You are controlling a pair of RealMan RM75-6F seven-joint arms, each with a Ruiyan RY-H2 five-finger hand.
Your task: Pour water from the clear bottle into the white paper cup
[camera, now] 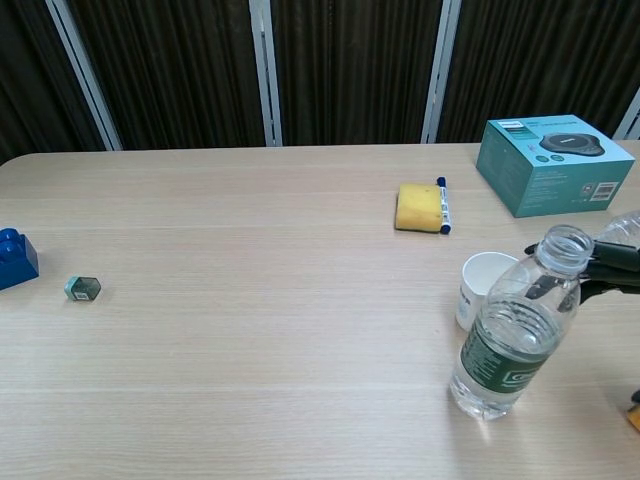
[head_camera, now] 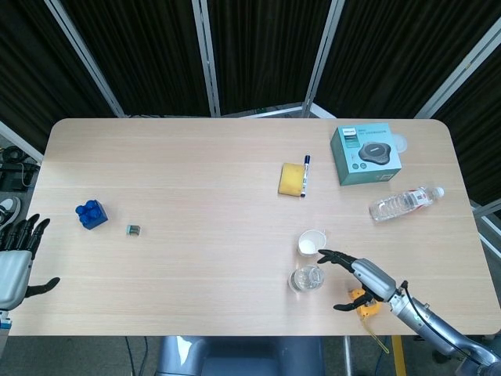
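Right now the clear bottle (camera: pixel 515 325) stands upright near the front edge of the table (head_camera: pixel 196 204), with no cap on, so it is ready to pour. It holds water about 2 thirds of the way up. The white paper cup (camera: pixel 483 289) stands just behind it, open side up, close enough that a short tilt could likely fill it.

The right hand (head_camera: pixel 362 276) reaches in from the right with its fingers (head_camera: pixel 327 256) spread apart and holding nothing. It sits just beside the bottle, and it is hard to tell if a fingertip touches it. It looks set to wrap around the bottle, which is likely the next step.

The left hand (head_camera: pixel 14 262) waits off the left edge of the table, fingers apart and empty, well away from the job.

A yellow tape measure (head_camera: pixel 362 301) lies under the right hand. A second bottle (head_camera: pixel 403 204) lies on its side far to the right, near a teal box (head_camera: pixel 365 154).
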